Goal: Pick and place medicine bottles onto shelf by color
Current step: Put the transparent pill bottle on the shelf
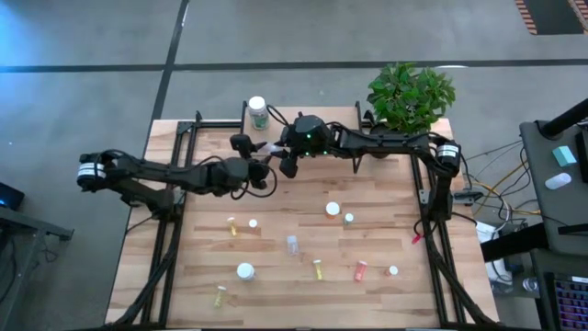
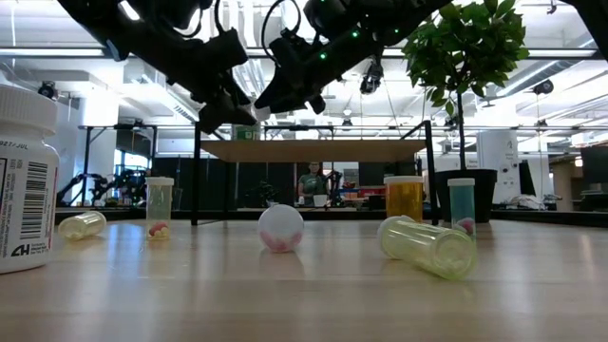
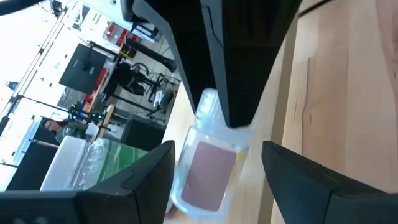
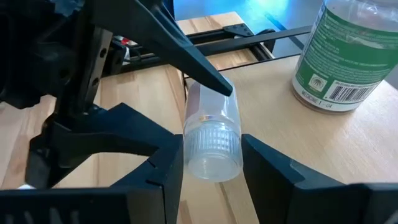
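- The right gripper (image 4: 211,168) is hovering over the shelf (image 2: 318,150), a light wooden board on thin black legs, with its fingers closing on the ribbed cap end of a small clear plastic vial (image 4: 211,134).
- The left gripper (image 3: 217,162) is facing it from the opposite side; its fingers are standing well apart on either side of the same vial's body, and whether they are touching it cannot be told.
- The vial is lying horizontally between both grippers, above the shelf board; a pinkish label is showing on its wall.
- A larger clear bottle with a white cap and green label (image 4: 348,53) is standing upright on the shelf, just beside the grippers. Its label is carrying a barcode and a round emblem; the print cannot be read.
- A white bottle (image 2: 24,176) on the table before the shelf is showing a barcode and the letters "4H".
- Other small bottles are lying scattered on the wooden table (image 1: 303,294), well apart from the shelf.
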Tool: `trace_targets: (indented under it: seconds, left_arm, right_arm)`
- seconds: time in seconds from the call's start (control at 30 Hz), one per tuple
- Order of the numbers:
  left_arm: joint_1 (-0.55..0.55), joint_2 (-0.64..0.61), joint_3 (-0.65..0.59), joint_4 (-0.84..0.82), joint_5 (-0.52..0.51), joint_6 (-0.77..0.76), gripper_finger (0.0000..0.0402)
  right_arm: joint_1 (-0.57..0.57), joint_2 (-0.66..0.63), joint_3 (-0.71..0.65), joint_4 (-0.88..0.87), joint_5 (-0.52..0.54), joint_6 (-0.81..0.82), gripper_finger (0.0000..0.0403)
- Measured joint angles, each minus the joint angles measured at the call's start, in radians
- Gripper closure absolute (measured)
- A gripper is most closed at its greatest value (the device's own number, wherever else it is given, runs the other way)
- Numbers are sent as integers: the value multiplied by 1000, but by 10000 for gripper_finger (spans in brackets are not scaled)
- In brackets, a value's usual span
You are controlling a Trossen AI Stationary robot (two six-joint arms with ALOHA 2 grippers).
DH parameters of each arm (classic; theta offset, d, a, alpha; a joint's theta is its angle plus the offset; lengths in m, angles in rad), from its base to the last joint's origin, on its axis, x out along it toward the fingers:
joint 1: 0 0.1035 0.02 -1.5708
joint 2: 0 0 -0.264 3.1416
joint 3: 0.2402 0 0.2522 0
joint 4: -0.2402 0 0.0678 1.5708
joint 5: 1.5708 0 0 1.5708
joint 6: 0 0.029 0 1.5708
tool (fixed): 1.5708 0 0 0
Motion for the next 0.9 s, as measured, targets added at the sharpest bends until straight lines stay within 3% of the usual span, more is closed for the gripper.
trace_targets:
  seconds: [0.23, 0.63, 0.9]
  left_arm:
    - [0, -1, 3, -10, -15, 1, 179]
    - [0, -1, 3, -17, -17, -7, 228]
    - [-1, -1, -1, -24, -16, -10, 231]
  right_arm:
    - [0, 0, 6, -2, -3, -2, 266]
    - [2, 0, 10, -10, -6, 4, 266]
    - [11, 0, 10, -11, -1, 1, 266]
